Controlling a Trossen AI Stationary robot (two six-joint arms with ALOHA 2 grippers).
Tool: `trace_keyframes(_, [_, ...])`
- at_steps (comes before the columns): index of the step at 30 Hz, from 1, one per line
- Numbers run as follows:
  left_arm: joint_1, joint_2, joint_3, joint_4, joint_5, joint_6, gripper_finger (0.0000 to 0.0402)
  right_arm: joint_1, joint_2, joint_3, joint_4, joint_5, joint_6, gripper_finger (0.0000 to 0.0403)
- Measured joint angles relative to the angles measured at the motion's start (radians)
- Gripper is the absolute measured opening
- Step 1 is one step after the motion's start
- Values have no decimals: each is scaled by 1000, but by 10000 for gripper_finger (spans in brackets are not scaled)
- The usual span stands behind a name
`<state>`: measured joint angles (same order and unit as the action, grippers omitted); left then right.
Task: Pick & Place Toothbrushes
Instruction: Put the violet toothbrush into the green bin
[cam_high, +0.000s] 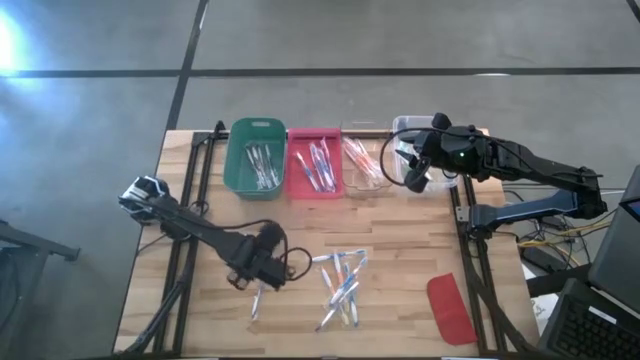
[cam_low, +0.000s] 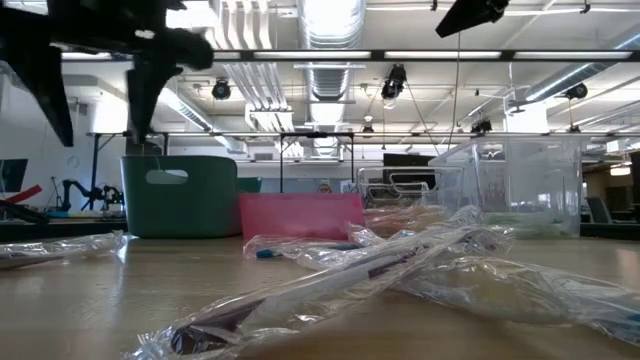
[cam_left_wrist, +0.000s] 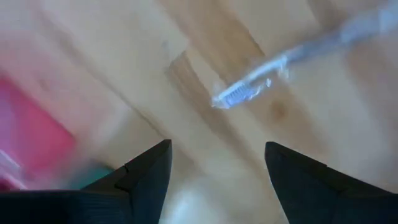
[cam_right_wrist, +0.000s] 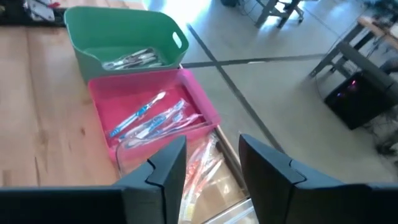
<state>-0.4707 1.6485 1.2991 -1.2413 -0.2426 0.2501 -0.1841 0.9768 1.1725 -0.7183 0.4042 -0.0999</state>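
wooden table (cam_high: 200, 330) | four bins in back row (cam_high: 254, 157) | loose toothbrushes (cam_high: 342, 285) | red lid (cam_high: 450, 308)

Two dark, nearly black jointed robot arms. The left arm (cam_high: 190, 225), at lower left of the overhead frame, has a pale silvery end piece and a looping black cable. The right arm (cam_high: 520, 170), at upper right, shows a small green light. Both arms' fingers (cam_left_wrist: 146, 171) are flat, black, tapering wedges.
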Motion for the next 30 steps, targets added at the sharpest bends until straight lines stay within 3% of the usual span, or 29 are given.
trace_keyframes(4, [1,-1,0,-20,85,-515,262,0,0,0,12,15,43,153])
trace_keyframes(11, [-4,-23,0,-19,307,-1232,262,0,0,0,50,19,71,162])
trace_keyframes(17, [-61,-48,0,103,248,-1758,261,0,1,0,58,23,18,162])
trace_keyframes(23, [-98,-45,-13,212,151,-2014,262,0,1,0,43,53,-9,148])
trace_keyframes(30, [-99,-39,-125,301,181,-2120,261,0,1,-10,31,53,-34,137])
